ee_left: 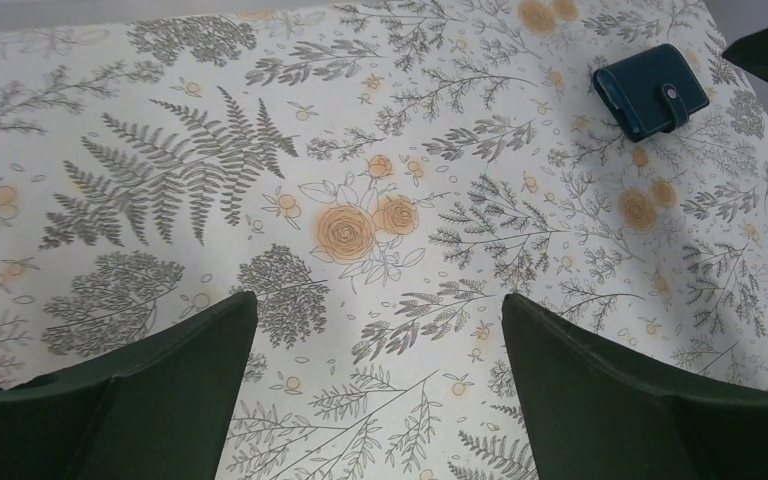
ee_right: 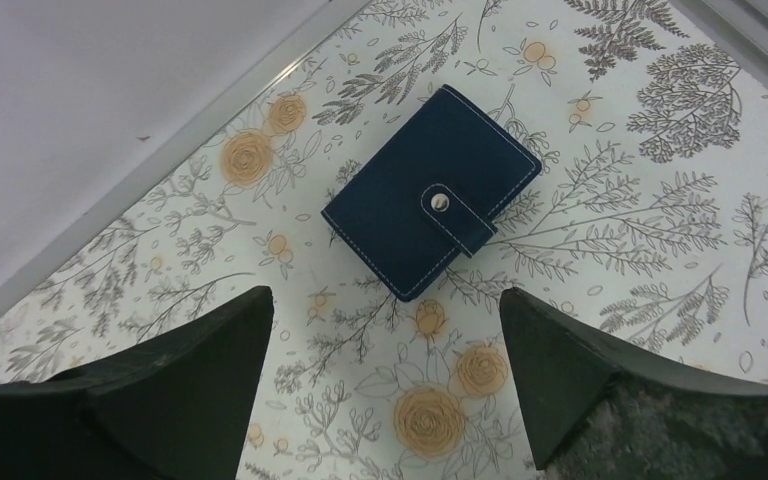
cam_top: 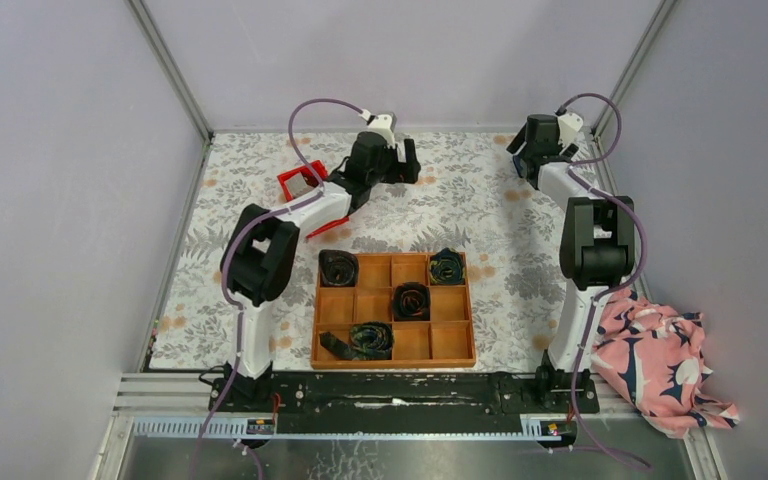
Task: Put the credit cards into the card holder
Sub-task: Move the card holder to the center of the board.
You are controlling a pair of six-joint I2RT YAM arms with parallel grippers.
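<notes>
The card holder (ee_right: 435,190) is a small navy wallet lying flat and closed on the floral cloth, its snap tab fastened. It lies near the back wall, just ahead of my right gripper (ee_right: 385,300), which is open above the cloth with nothing between its fingers. The left wrist view shows the card holder (ee_left: 652,90) at the far upper right. My left gripper (ee_left: 375,305) is open over bare cloth, well short of the wallet. From above, the left gripper (cam_top: 408,160) is at the back centre and the right gripper (cam_top: 522,150) at the back right. The credit cards are out of view.
A red bin (cam_top: 300,183) stands at the back left beside the left arm. A wooden grid tray (cam_top: 395,345) with several dark rolled bundles sits at the front centre. A pink patterned cloth (cam_top: 660,360) lies off the table's right front corner.
</notes>
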